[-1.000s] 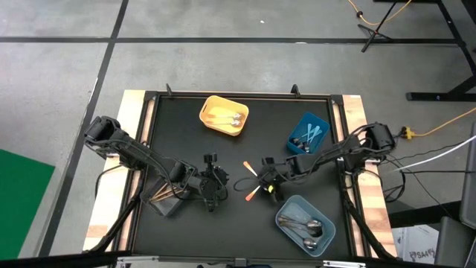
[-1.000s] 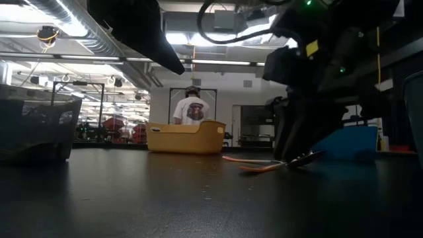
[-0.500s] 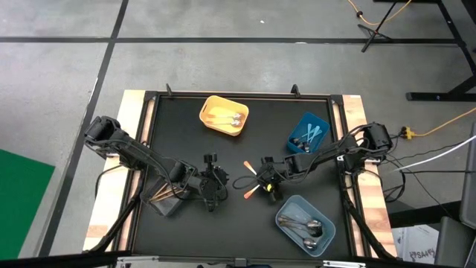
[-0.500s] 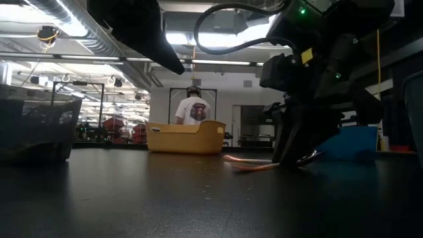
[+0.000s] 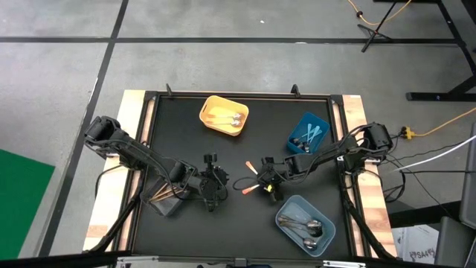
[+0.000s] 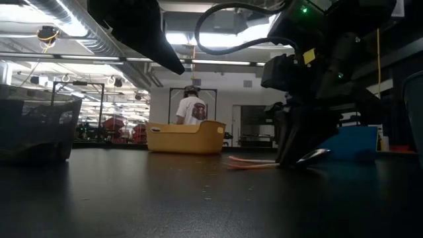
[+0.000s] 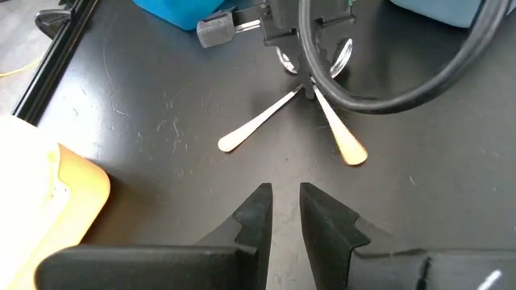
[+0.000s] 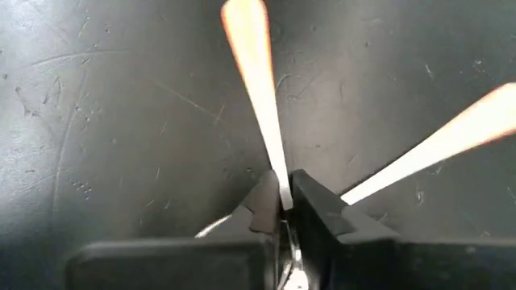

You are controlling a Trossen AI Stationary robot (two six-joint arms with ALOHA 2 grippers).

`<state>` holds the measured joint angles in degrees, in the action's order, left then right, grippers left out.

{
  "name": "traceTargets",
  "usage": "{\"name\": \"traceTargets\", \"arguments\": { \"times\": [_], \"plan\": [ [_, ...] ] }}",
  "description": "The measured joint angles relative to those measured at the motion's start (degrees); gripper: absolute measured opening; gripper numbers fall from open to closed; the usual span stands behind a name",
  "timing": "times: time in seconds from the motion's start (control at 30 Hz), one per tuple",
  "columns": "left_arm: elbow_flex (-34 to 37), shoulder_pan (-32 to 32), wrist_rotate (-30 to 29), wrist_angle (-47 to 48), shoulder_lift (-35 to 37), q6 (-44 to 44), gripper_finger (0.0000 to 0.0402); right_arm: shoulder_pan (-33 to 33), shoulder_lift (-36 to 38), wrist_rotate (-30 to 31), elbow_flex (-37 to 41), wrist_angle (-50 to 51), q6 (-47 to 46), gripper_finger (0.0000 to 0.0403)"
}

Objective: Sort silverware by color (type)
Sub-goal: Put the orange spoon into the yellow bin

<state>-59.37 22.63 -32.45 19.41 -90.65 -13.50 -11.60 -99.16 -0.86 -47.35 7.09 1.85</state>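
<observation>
Two crossed spoons mid-table
</observation>
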Motion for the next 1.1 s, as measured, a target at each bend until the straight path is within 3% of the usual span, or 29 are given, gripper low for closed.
{"name": "traceTargets", "arguments": {
  "times": [0.17, 0.7, 1.1],
  "plan": [
    [0.0, 0.0, 0.0, 0.01, 0.0, 0.0, 0.006, 0.0, 0.0, 0.11, 0.03, 0.13, -0.02, 0.0004],
    [0.0, -0.02, -0.04, -0.01, 0.0, -0.07, 0.006, 0.0, -0.06, -0.72, 0.12, -2.22, -0.5, 0.0001],
    [-0.59, 0.53, 0.04, 1.24, 2.95, -1.06, 0.006, 0.02, -0.15, -0.38, -7.76, -2.12, -0.05, 0.0001]
  ]
}}
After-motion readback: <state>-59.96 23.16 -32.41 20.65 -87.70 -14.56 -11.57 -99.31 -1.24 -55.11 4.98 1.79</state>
